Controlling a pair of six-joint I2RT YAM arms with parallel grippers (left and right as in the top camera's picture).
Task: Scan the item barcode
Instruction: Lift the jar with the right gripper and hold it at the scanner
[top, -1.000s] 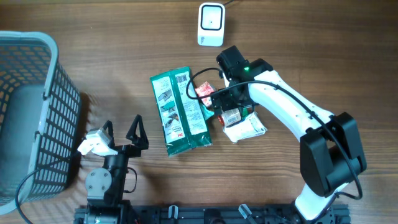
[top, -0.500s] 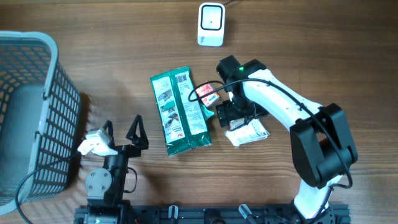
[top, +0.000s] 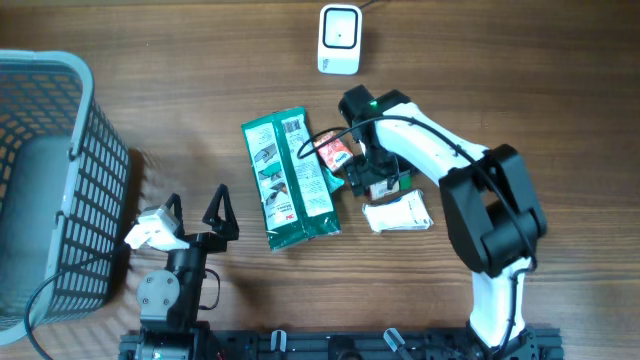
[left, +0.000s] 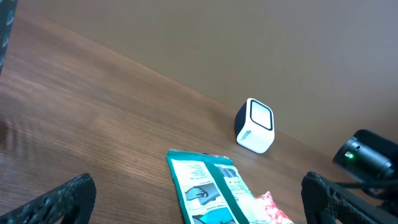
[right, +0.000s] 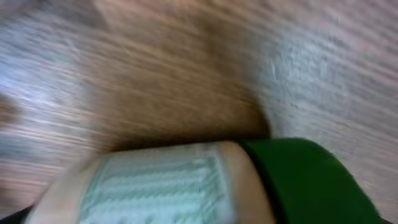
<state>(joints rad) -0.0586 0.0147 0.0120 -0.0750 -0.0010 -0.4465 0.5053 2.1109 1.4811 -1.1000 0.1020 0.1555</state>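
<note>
My right gripper (top: 368, 178) points down, holding a small green-capped item with a label (top: 387, 186) in the pile of goods at the table's middle. The right wrist view is blurred and filled at the bottom by that item (right: 186, 186); the fingertips just show in the corners there. A red packet (top: 333, 152) lies just left of the gripper, a white packet (top: 397, 214) just in front of it. The long green packet (top: 288, 180) lies to the left. The white scanner (top: 339, 40) stands at the back. My left gripper (top: 196, 222) rests open near the front edge, nothing between its fingers.
A grey mesh basket (top: 50, 180) stands at the left edge. In the left wrist view the scanner (left: 255, 126) and the green packet (left: 214, 190) lie ahead of the open left gripper (left: 202, 202). A black cable loops beside the red packet.
The right arm has folded in toward the left, its elbow drawing closer to the pile, and the gripper has turned over the small items. The left arm has not moved.
</note>
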